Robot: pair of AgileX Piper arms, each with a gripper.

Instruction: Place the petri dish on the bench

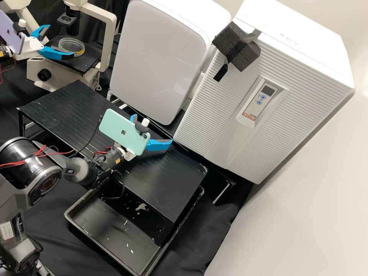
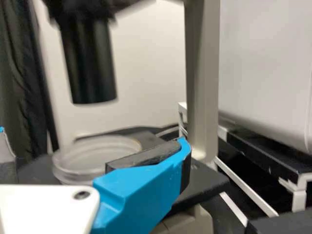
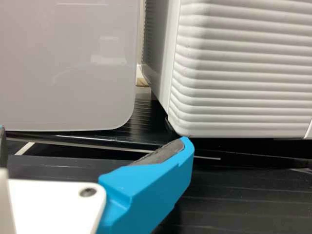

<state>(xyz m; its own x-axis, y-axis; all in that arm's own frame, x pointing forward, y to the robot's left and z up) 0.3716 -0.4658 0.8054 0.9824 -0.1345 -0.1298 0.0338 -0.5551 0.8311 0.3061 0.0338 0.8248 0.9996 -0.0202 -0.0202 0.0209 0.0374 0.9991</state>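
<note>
From here the dish [image 1: 71, 46] sits on the microscope stage [image 1: 87, 63], left claw [image 1: 61, 41] gaping near it, right claw [image 1: 153, 128] open over the table [image 1: 165, 184], and a lopsided pinch could skid the dish off.

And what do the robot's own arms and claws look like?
The right arm is dark grey, with rounded black joints and loose red wires. Its white claw has angular bright blue fingers with dark grey pads, and a mint-green phone mounted by it. The left claw matches, but its phone is lilac.
</note>
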